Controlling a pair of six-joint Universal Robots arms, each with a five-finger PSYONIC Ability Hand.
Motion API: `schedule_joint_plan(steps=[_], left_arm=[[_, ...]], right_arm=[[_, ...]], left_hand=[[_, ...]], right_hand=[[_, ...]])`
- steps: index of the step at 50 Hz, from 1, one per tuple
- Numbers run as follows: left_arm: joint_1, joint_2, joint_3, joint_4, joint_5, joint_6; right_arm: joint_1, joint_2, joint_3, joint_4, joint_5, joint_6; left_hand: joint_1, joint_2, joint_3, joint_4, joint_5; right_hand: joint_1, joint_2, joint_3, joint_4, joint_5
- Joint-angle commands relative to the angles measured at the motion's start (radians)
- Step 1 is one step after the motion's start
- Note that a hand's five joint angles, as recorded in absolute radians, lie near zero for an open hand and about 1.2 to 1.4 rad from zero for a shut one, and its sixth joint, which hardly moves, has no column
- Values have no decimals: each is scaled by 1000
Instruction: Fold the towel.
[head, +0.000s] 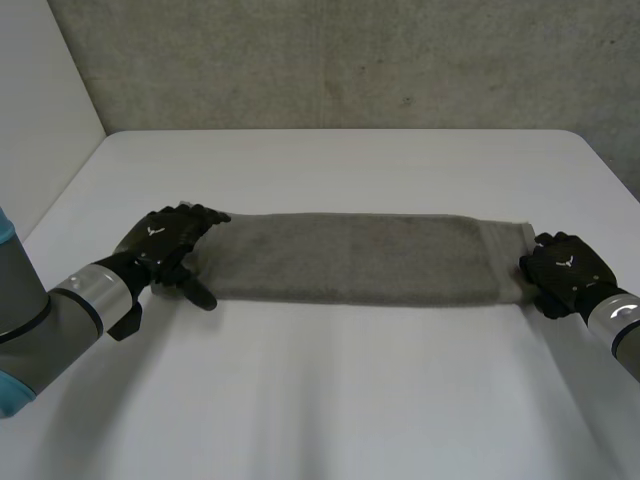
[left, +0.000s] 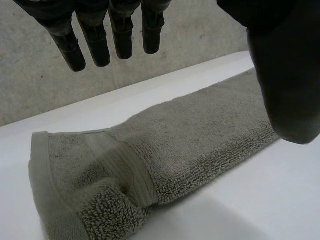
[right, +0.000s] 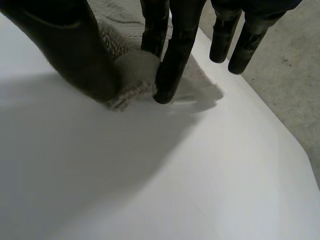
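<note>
A grey-brown towel (head: 350, 258) lies folded into a long strip across the middle of the white table (head: 330, 390). My left hand (head: 160, 245) is at the strip's left end, open. In the left wrist view its fingers (left: 95, 45) are straight above the towel's banded end (left: 120, 170) and its thumb (left: 285, 75) is held apart. My right hand (head: 562, 272) is at the right end. In the right wrist view its thumb (right: 75, 45) and fingers (right: 172, 60) pinch a bunched corner of the towel (right: 135, 67) against the table.
A concrete wall (head: 350, 60) runs behind the table's far edge, and a white panel (head: 40, 110) stands at the far left. Bare tabletop stretches in front of the towel and behind it.
</note>
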Motion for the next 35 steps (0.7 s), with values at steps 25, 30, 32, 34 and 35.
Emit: schedule_joint_plan(steps=[25,30,32,34,35], left_arm=[[1,8,-12,5,0,1],[1,9,-12,6,0,-1],[1,11,-12,6,0,-1],[1,12,-12,6,0,1],[1,14,-12,6,0,1]], right_arm=[[-220,-73,-56,-13,-132,21],[-294,-81,-106,-13,-157,21],[-320,-94,-134,-13,-158,30],[-321,-102,-146,-13,-158,32],[-321,-102,-146,-13,-158,32]], left_hand=[[-118,-62,-49,-56,-53],[-118,-62,-49,-56,-53],[-118,-62,-49,-56,-53],[-118,-62,-49,-56,-53],[-118,-62,-49,-56,-53]], right_hand=[[260,194,-1,-53,212],[260,194,-1,-53,212],[260,194,-1,-53,212],[260,194,-1,-53,212],[260,194,-1,-53,212]])
